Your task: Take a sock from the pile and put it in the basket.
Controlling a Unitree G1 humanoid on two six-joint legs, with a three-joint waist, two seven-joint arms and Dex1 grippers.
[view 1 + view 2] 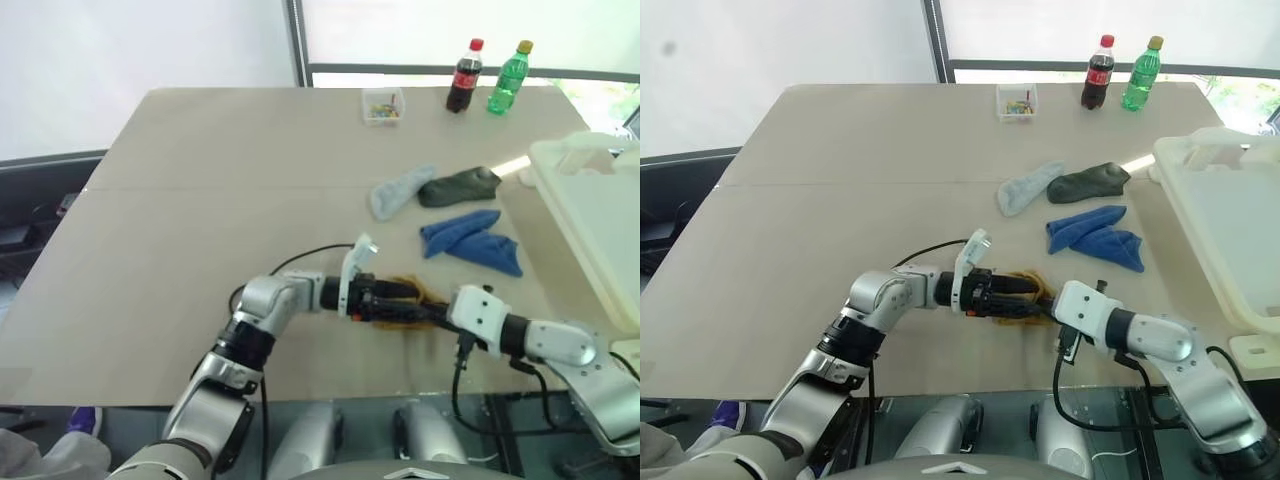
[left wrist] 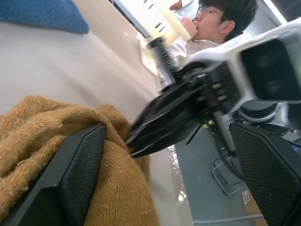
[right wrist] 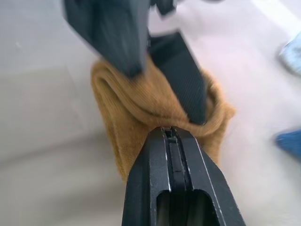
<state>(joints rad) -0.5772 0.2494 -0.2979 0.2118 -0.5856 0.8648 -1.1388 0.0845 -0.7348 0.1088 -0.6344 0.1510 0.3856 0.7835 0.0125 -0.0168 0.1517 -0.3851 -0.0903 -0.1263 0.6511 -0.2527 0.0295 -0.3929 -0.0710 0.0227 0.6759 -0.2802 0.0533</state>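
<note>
A mustard-yellow sock (image 3: pixel 136 101) is bunched near the table's front edge, apart from the pile. My right gripper (image 3: pixel 170 133) is shut on the sock's edge. My left gripper (image 1: pixel 395 300) reaches in from the left, level and open wide, one finger (image 2: pixel 75 172) pressed into the sock's folds and the other finger (image 2: pixel 268 174) clear of it. The pile lies farther back: a pale blue-grey sock (image 1: pixel 400 190), a dark grey-green sock (image 1: pixel 460 186) and royal blue socks (image 1: pixel 470 243). The off-white basket (image 1: pixel 590 195) stands at the table's right edge.
A small clear box (image 1: pixel 383 105) with coloured bits, a cola bottle (image 1: pixel 465 76) and a green bottle (image 1: pixel 509 78) stand at the table's far edge. A person (image 2: pixel 221 21) is seen beyond the table in the left wrist view.
</note>
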